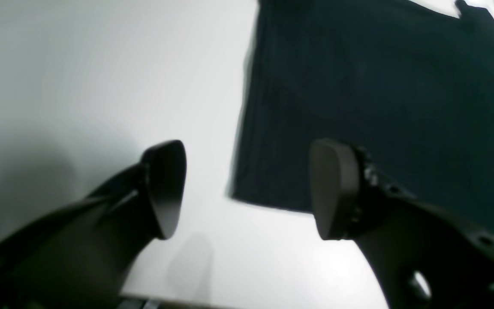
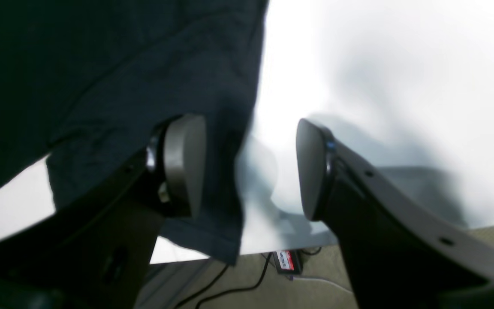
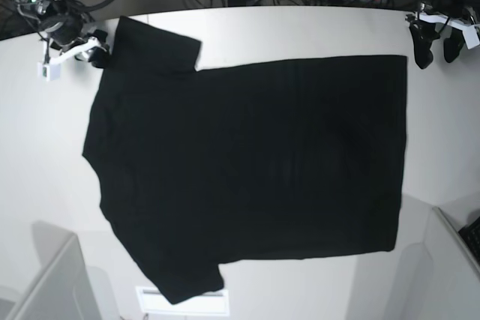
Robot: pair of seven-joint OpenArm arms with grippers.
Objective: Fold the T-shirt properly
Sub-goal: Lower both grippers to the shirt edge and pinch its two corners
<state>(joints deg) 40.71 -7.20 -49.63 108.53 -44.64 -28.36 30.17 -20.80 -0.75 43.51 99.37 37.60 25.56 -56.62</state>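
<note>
T-shirt (image 3: 255, 170): black, spread flat on the white table (image 3: 45, 170), plain side up; its hem runs down the right of the base view, its sleeves point to the far and near edges at the left.
Print: none visible on the upturned side.
Near sleeve: its tip reaches the table's near edge in the base view.
Far sleeve: lies at the table's far left corner, by the right pincer.
Left pincer (image 1: 247, 189): pads apart, nothing between them; it hangs over bare table at a corner of the shirt's hem, both pads off to the side of the cloth and high above the table. It does not touch the cloth.
Right pincer (image 2: 251, 165): pads apart; in its wrist view a blurred sleeve edge shows in the gap, close to the inner pad. Whether it touches that pad cannot be told.
Blur: both wrist views are smeared, so cloth edges are soft.
Cut off: each wrist view shows only a part of the shirt.
Below the table: cables (image 2: 230, 287) and a small red-labelled item, too blurred to identify.
Far side: dark equipment and wiring beyond the table, partly cropped.
</note>
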